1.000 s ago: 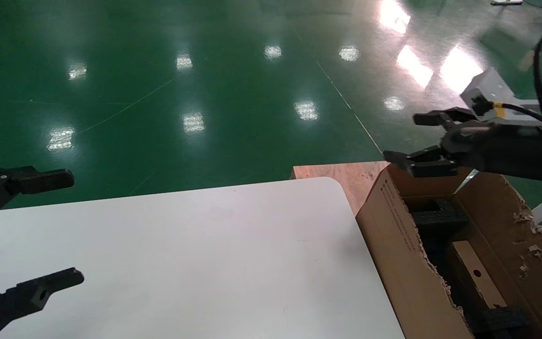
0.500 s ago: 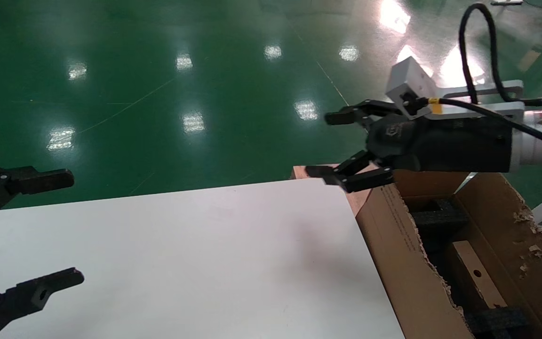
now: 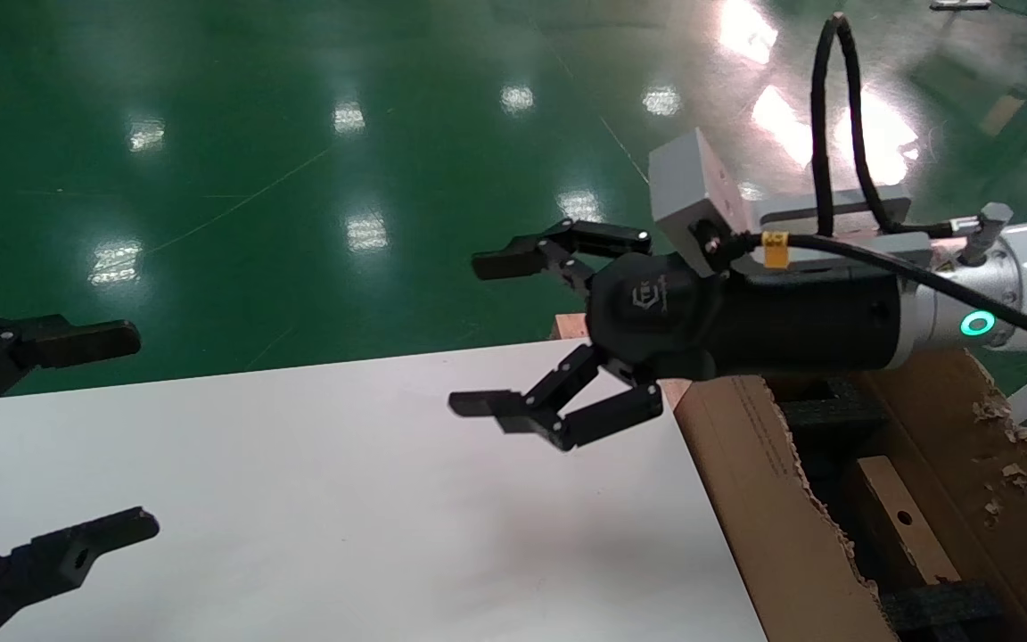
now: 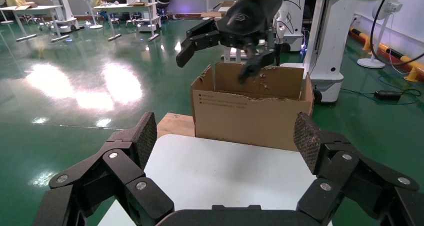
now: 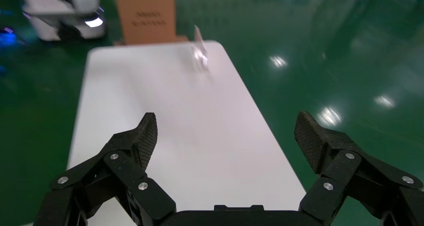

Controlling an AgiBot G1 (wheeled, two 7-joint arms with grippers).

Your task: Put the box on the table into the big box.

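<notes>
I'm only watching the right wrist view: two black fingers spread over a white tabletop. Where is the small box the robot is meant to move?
Observer: The head view shows the box lying inside the big box, next to black foam.
Operator: Where is that big box from my arm?
Observer: Behind the right gripper. It stands just off the rounded corner of the table, and the fingers point away from it, over the tabletop.
Operator: Is the other arm doing anything?
Observer: The left gripper hangs open at the opposite end of the table, holding nothing.
</notes>
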